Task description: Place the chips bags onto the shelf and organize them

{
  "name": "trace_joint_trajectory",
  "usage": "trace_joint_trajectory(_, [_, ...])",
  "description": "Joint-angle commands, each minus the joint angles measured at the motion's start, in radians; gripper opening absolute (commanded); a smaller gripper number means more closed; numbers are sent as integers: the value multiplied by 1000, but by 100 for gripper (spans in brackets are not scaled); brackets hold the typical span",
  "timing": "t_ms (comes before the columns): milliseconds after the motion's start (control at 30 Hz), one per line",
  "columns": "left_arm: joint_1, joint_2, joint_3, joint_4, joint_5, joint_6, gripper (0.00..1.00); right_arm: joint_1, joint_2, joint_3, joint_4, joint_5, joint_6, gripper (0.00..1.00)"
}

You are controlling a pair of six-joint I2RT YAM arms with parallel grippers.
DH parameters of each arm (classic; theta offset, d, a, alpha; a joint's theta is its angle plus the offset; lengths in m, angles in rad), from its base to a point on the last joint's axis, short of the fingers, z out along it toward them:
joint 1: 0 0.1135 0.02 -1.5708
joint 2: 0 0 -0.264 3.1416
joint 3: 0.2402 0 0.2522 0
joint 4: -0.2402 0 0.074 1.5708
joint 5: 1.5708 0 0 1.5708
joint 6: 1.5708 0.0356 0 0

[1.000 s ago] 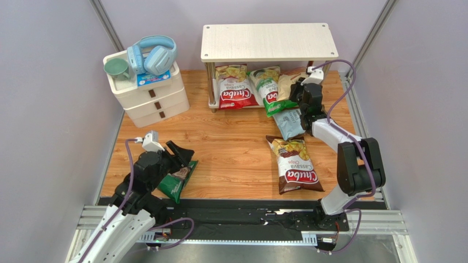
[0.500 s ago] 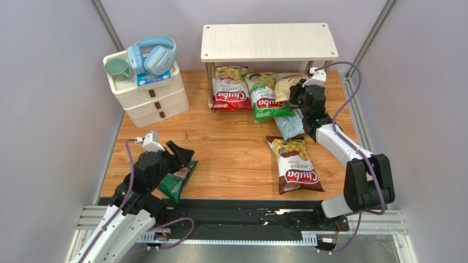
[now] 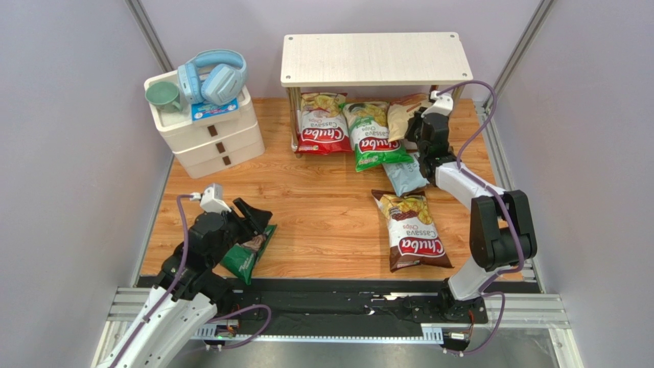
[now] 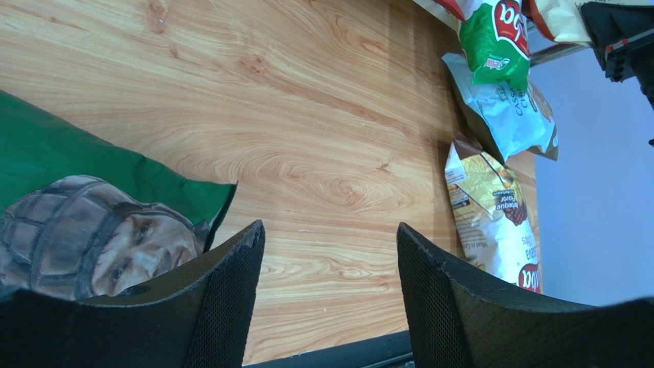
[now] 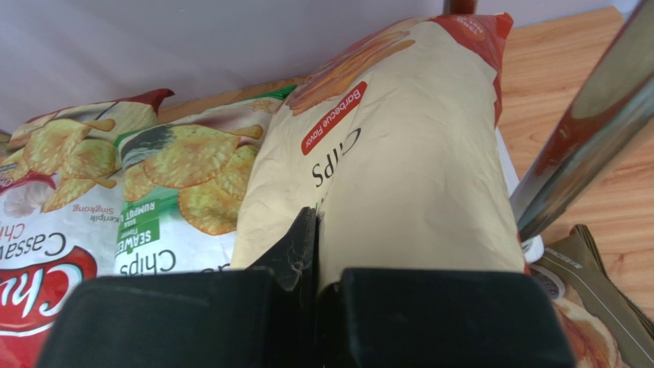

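The shelf stands at the back. The red bag and the green bag lie side by side on its lower board, sticking out at the front. My right gripper is shut on the near edge of the cream-orange bag, which lies beside the green bag; the wrist view shows the cream-orange bag pinched in the gripper. The light blue bag and the brown bag lie on the table. My left gripper is open above the far end of the dark green bag.
A white three-drawer unit with blue headphones and a green cup stands at the back left. A shiny shelf leg stands close to the right of my right gripper. Grey walls close in both sides.
My right gripper has pushed the cream-orange bag farther back under the shelf top, and the red and green bags have shifted left and straightened. The left arm has not moved.
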Motion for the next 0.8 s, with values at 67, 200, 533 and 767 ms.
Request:
trace_joint_trajectory(67, [-3, -11, 16, 11, 0, 10, 69, -31, -59, -29, -91, 88, 122, 0])
trace_joint_trajectory(200, [-3, 12, 11, 42, 12, 8, 68, -39, -104, -72, -149, 47, 147, 17])
trace_joint_trajectory(533, [-3, 32, 4, 78, 31, 5, 67, -39, -251, -121, -346, 8, 256, 80])
trace_joint_trajectory(767, [-3, 48, 10, 82, 40, 0, 66, -39, -300, -55, -496, -16, 253, 70])
